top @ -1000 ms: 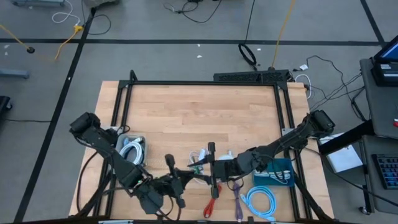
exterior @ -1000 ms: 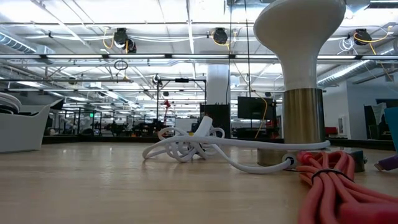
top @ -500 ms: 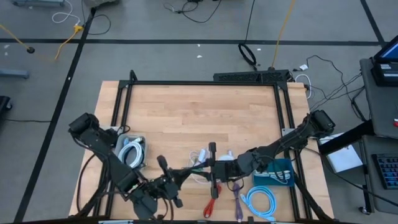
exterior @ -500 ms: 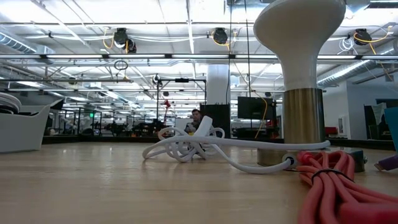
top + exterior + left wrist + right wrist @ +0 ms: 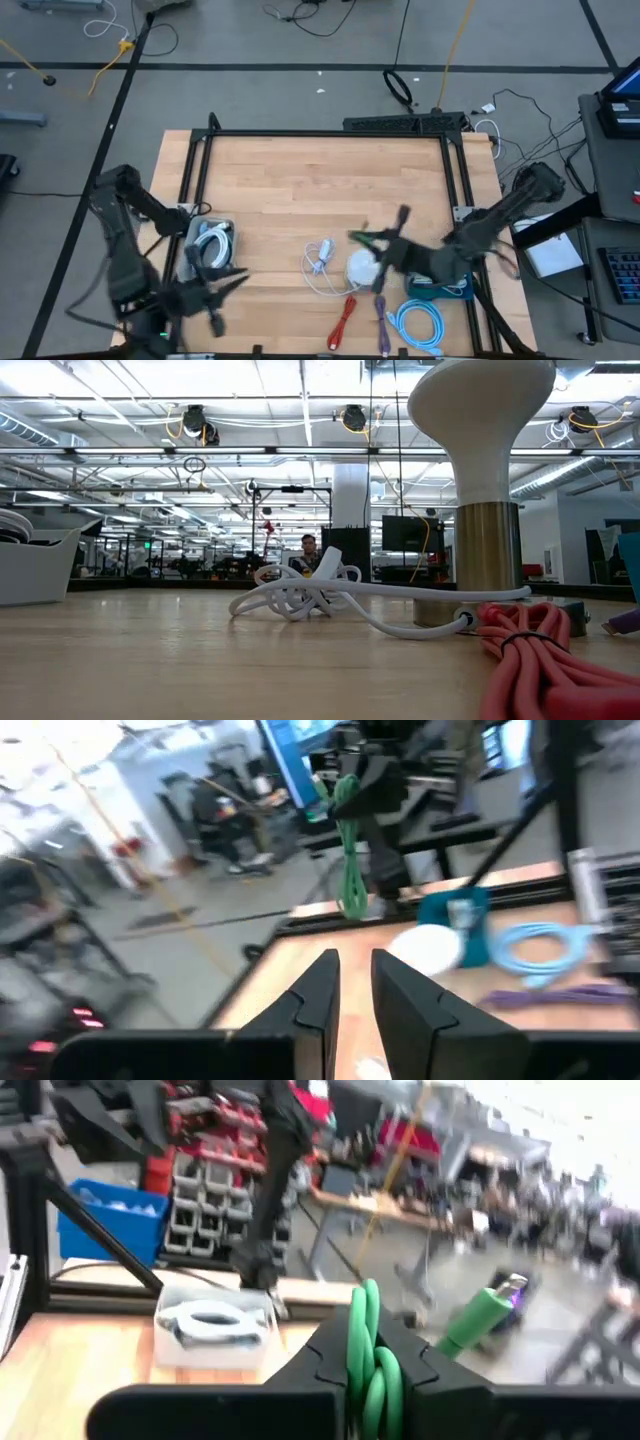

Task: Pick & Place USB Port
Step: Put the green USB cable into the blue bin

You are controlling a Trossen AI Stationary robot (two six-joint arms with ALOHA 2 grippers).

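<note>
In the high view the right gripper sits lower centre-right of the frame, above the wooden table, its fingers clamped tight on a green cable; the right wrist view shows that cable pinched between the two dark fingers, its plug end sticking out to one side. The left gripper is at the lower left, near the table's left edge just below a white bin holding coiled white cable; in the left wrist view its fingers stand a narrow gap apart with nothing between them. On the table lie a white cable, a white round hub, a red cable, a purple cable, a light blue cable and a teal box.
</note>
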